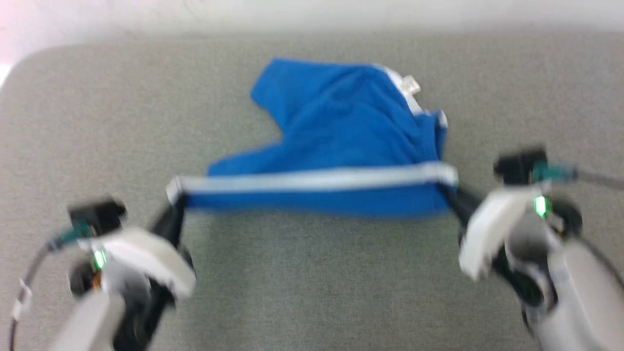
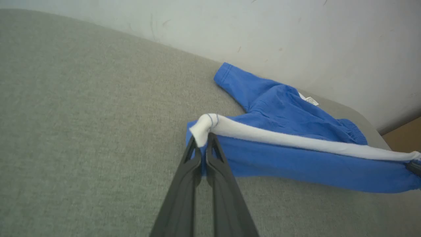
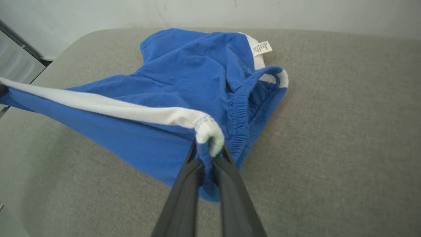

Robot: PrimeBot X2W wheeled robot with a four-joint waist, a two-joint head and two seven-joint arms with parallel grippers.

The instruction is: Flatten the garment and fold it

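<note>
The blue shorts lie bunched on the grey table, their near edge stretched taut between my two grippers along a white trim band. My left gripper is shut on the band's left end. My right gripper is shut on the band's right end, beside the gathered waistband. The stretched edge hangs a little above the table, while the far part rests crumpled on it. A small white tag sits at the far right of the shorts.
The grey fabric-covered table spreads to both sides and toward me. Its far edge meets a pale wall. A rounded table corner lies just past the shorts in the left wrist view.
</note>
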